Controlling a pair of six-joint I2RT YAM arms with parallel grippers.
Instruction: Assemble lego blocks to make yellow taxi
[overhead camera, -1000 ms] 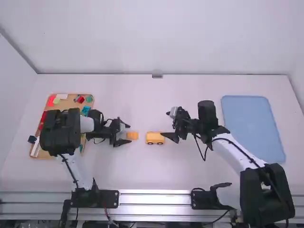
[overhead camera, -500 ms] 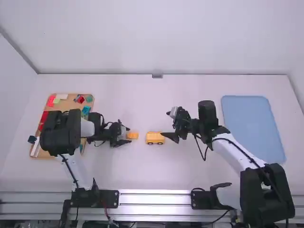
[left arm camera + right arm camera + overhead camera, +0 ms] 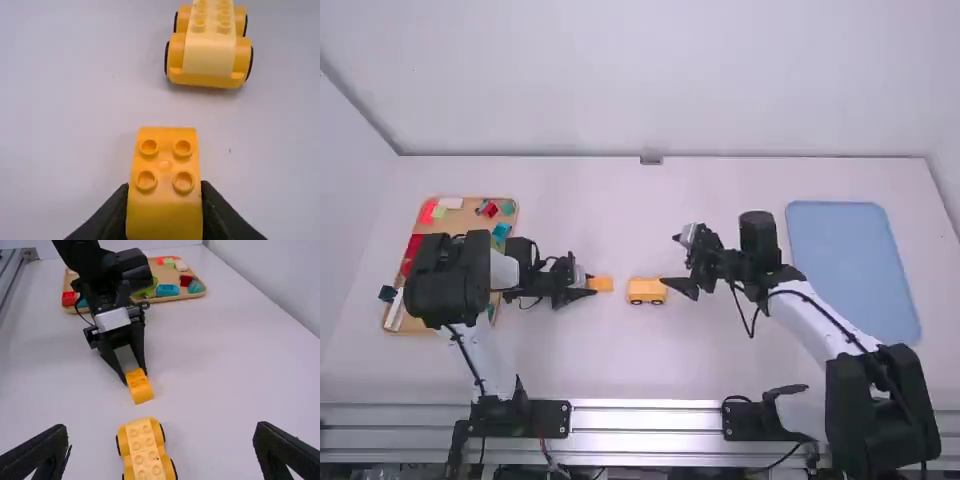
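My left gripper (image 3: 589,284) is shut on an orange-yellow block (image 3: 604,284) left of the table's middle. In the left wrist view, the left gripper (image 3: 164,189) has a finger against each side of the four-studded block (image 3: 165,165). Just to the block's right, apart from it, stands the yellow car base (image 3: 646,290) with dark wheels and a paler studded top; the left wrist view shows the car base (image 3: 210,55) too. On its other side my right gripper (image 3: 673,263) is open. In the right wrist view, the right gripper (image 3: 161,428) has widely parted fingers on either side of the car base (image 3: 144,452).
A wooden tray (image 3: 500,200) of red, white, green and teal blocks lies at the left, partly under the left arm. One dark block (image 3: 387,293) is beside its left edge. A blue tray (image 3: 850,265) lies at the right.
The left gripper's fingers have shut onto the orange-yellow block, which now sits very slightly farther right. The car base and right arm are almost unmoved.
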